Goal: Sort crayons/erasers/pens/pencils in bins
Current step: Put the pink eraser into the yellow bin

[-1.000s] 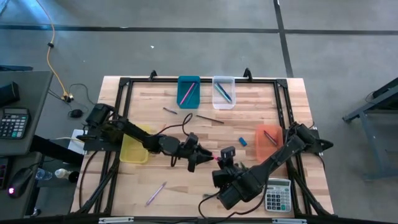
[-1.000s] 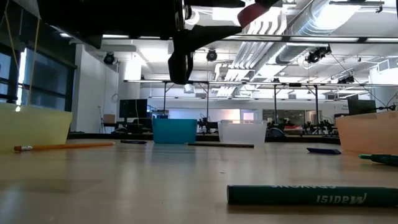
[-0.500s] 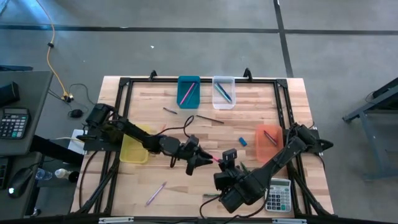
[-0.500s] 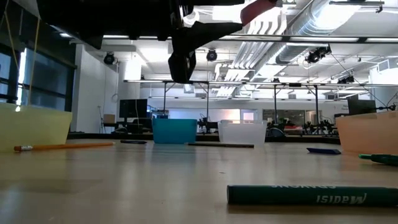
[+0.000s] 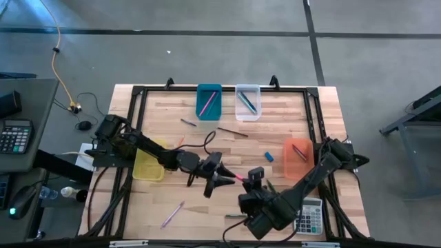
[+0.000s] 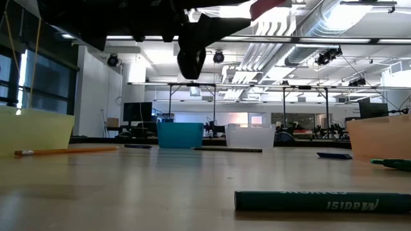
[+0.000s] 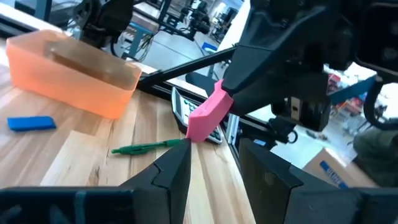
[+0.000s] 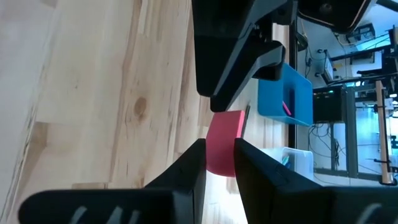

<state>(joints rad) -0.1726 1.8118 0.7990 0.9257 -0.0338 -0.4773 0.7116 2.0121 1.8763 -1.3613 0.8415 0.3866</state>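
Centre of the high view: the right gripper (image 5: 253, 176) still pinches the pink eraser (image 5: 239, 177); the left gripper (image 5: 219, 176), jaws parted and empty, has edged closer, so a handover toward the yellow bin (image 5: 149, 165) seems near

Two dark jointed arms (image 5: 148, 148), loose black cables, angular black fingers (image 7: 171, 168)
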